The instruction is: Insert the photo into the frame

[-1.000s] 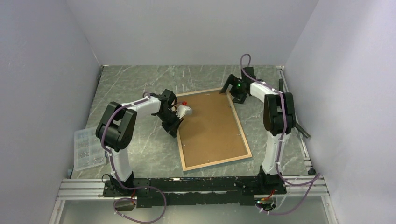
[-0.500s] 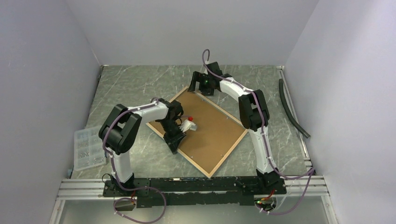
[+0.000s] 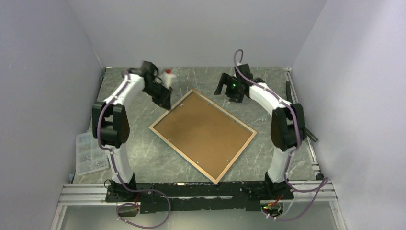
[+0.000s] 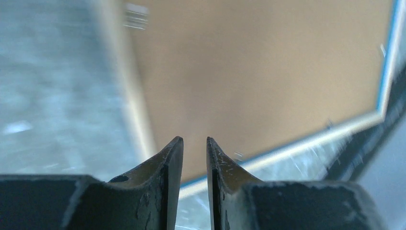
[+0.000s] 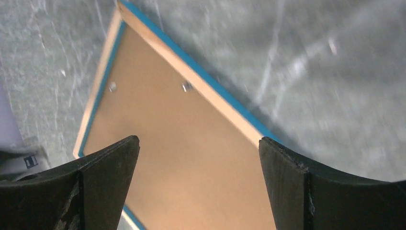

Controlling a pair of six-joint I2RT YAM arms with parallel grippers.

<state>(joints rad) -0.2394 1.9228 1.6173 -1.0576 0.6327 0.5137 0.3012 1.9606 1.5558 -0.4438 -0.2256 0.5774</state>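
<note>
Black left jaws: barely apart, with a thin gap and nothing between them. They hang over the bench (image 3: 158, 160) off the far-left side of the frame (image 3: 183, 156).
Black right jaws: spread wide and empty, hanging over the bench just off the frame's far-right side. The blue rim (image 5: 201, 72) runs between my two fingers in the right wrist view.
Frame: flat on the bench and face down, turned corner-on between my arms. Its wood edges are up and neither pair of jaws touches it.
Backing panel (image 3: 203, 133): brown hardboard filling the frame's back. It looks seated, with small metal tabs (image 5: 186, 86) along its edge.
Photo: not in view in any picture. I cannot tell whether it lies under the panel or somewhere else.
Risk, sliding: the bench looks smooth, so a push from one side alone would probably spin the frame away instead of holding it.
Risk, tabs: they are tiny, and my left view is blurred. A badly aimed tip could skid over the hardboard and scratch it.
Risk, glass: the pane should be underneath, so prying a corner up hard could flex or crack it.
Risk, right jaws: at this width, one finger could snag the rim on the way down and tip the frame.
Risk, order: if I treat the panel as finished while the photo is still outside, the task fails.
</note>
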